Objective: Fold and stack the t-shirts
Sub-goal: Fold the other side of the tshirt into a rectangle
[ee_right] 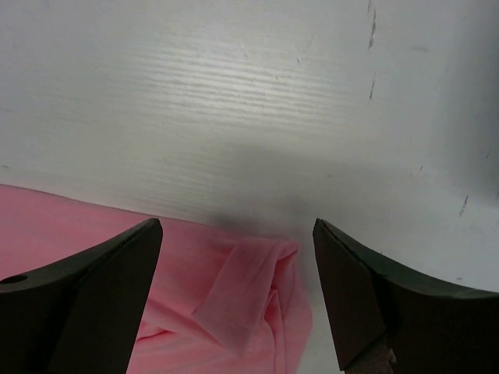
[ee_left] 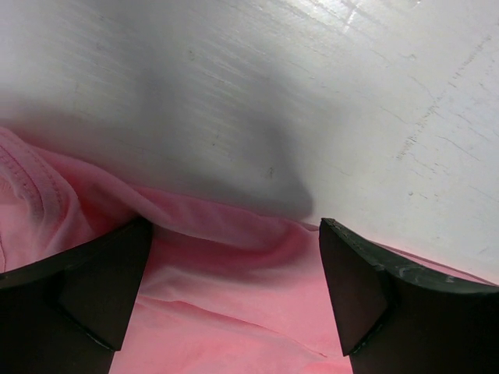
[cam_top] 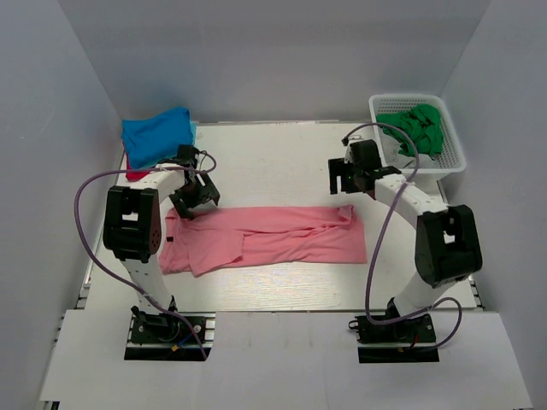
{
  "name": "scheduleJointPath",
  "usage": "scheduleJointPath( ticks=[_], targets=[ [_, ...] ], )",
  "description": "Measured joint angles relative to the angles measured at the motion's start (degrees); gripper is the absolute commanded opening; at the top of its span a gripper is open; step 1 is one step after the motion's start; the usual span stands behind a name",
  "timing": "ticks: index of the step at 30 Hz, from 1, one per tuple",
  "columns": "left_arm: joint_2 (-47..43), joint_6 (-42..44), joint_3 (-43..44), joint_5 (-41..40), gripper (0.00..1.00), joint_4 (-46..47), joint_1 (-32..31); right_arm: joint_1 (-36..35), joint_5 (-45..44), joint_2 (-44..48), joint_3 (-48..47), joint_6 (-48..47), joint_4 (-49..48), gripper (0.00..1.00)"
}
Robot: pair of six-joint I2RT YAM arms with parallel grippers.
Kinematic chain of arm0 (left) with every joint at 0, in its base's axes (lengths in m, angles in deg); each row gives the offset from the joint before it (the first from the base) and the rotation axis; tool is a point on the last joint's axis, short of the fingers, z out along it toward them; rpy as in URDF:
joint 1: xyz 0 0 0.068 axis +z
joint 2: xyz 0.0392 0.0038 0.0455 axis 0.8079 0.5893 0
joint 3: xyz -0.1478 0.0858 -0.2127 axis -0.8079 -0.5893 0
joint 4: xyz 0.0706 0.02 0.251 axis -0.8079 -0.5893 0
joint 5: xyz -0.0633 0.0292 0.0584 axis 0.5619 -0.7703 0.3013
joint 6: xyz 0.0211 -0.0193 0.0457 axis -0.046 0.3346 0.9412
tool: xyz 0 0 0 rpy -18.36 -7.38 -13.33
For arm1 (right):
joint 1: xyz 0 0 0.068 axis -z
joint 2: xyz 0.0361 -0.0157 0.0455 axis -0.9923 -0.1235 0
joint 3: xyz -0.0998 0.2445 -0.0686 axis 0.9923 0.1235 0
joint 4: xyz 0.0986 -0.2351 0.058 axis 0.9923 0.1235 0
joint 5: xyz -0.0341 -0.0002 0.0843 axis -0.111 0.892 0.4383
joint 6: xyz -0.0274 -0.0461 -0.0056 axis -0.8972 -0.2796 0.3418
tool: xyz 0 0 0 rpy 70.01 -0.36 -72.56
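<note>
Left tool [cam_top: 195, 203] spread wide over the pink t-shirt [cam_top: 282, 239]'s collar end; right tool [cam_top: 344, 183] likewise empty above its opposite end.

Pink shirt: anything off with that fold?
Yes. The pink shirt lies as a long strip, but its far right corner is bunched and flipped over itself, by the open right gripper. The rest looks fairly flat.

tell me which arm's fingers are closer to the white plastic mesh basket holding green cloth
Right. The right fingers hover just left of the white plastic mesh basket. The left fingers are across the table, near the folded bright blue cloth t-shirt.
</note>
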Motion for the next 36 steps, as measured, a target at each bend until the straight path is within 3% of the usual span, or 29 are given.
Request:
scheduleJointPath(
  ticks=[9, 21, 29, 36],
  targets=[
    [-0.1, 0.0, -0.3, -1.9, 0.99, -0.8, 0.0, -3.7, -11.3, -12.5, -4.7, 0.6, 13.2, 0.85],
    [0.4, 0.0, -0.6, -3.5, 0.99, -2.1, 0.0, -3.4, -25.5, -12.6, -5.6, 8.3, 17.7, 0.85],
    [0.6, 0.0, -0.5, -3.9, 0.99, -2.4, 0.0, -1.2, -28.5, -12.6, -5.6, 12.2, 18.1, 0.85],
    [0.6, 0.0, -0.5, -4.1, 0.99, -2.6, 0.0, 3.3, -30.6, -11.6, -4.7, 15.1, 18.9, 0.75]
  ],
)
